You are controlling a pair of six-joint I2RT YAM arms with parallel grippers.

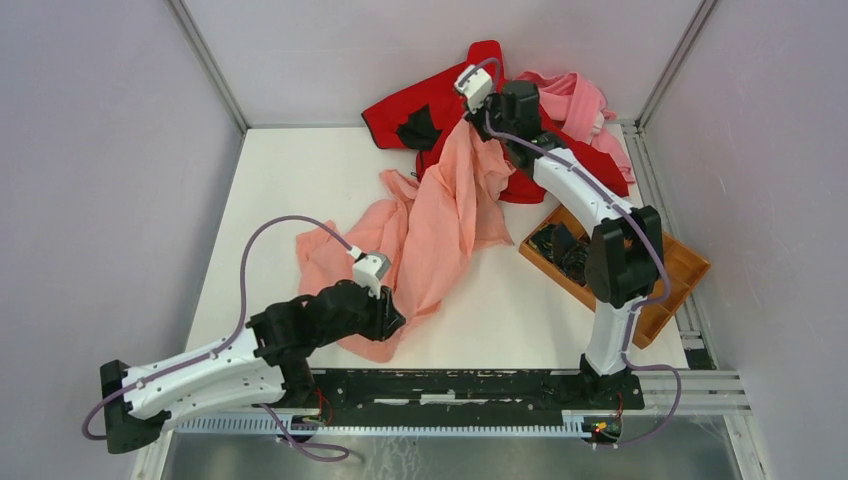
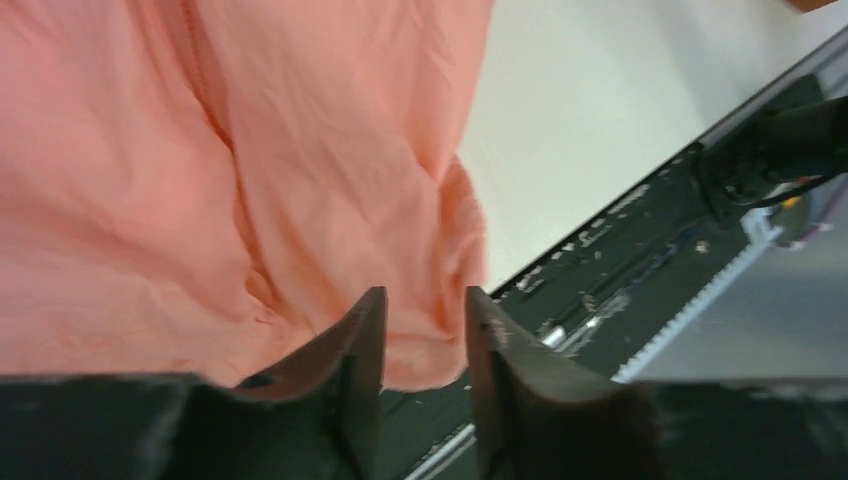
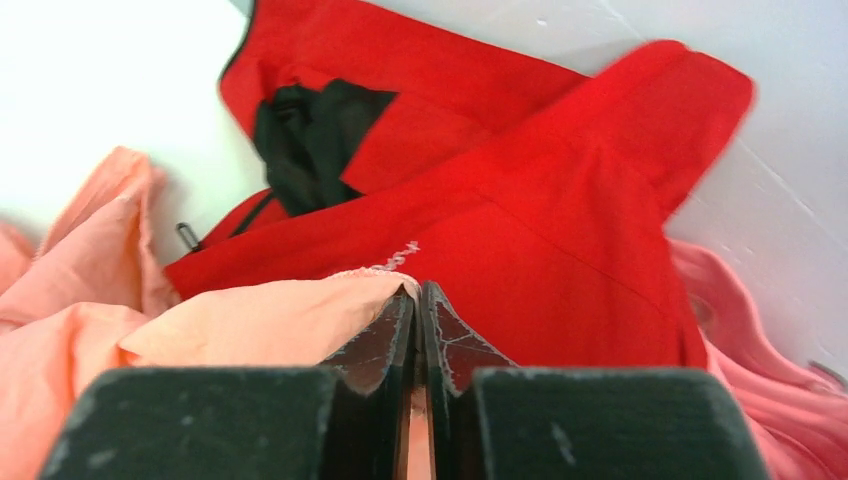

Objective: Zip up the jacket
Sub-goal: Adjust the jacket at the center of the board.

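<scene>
Right fingers [image 3: 385,345] pinch the jacket [image 1: 440,220] over a white, lilac-walled table [image 1: 300,190].

Table [image 1: 280,200] bears jacket [image 1: 440,220], red garment [image 1: 388,110], tray [image 1: 685,265]

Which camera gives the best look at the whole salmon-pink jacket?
The top external view: only it shows nearly the whole crumpled jacket. The left wrist view shows just close-up fabric; the right wrist view, only an edge pinched in the right gripper.

Left arm [image 1: 200,370] low, jaws slightly parted, right arm [image 1: 575,185] stretched far, jaws clamped.
</scene>
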